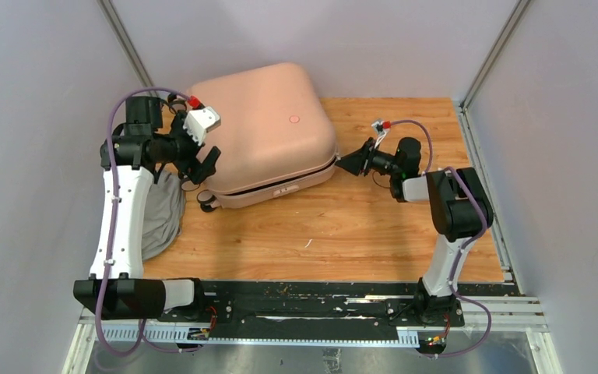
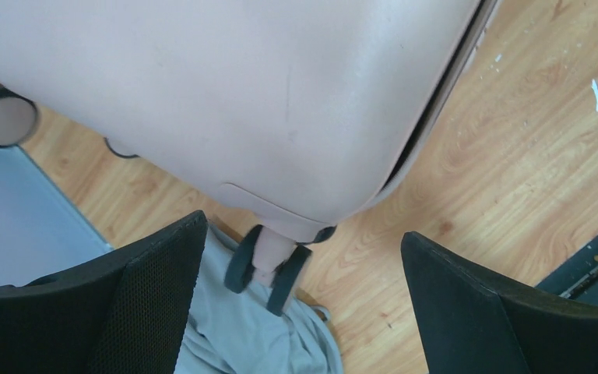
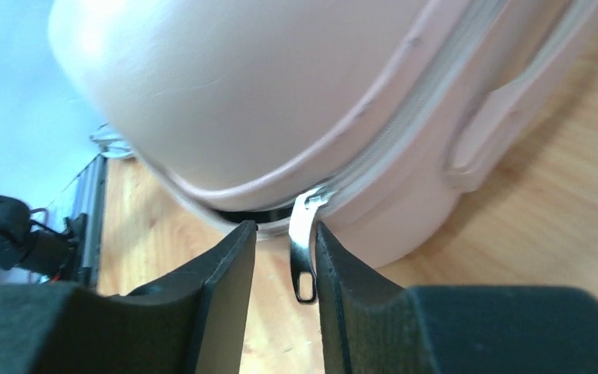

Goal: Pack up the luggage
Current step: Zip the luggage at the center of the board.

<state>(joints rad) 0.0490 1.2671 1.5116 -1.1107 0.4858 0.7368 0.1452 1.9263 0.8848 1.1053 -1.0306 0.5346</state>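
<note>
1. We see the pale pink luggage (image 1: 269, 128) lying flat on the wooden counter (image 1: 342, 234), toward its rear left.
2. The left jaws stand wide open at the case's near-left corner, just above a wheel (image 2: 269, 269) and a grey cloth (image 1: 163, 214), holding nothing.
3. At the near-right corner, we find the right jaws narrowly open, the metal zip pull (image 3: 304, 249) hanging between them, close against one side, not pinched.

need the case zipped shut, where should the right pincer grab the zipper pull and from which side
The metal zipper pull, mid-length above its end hole. It hangs clear of the luggage at the corner nearest the right pincer, so come from that side, one finger each side of it.
</note>
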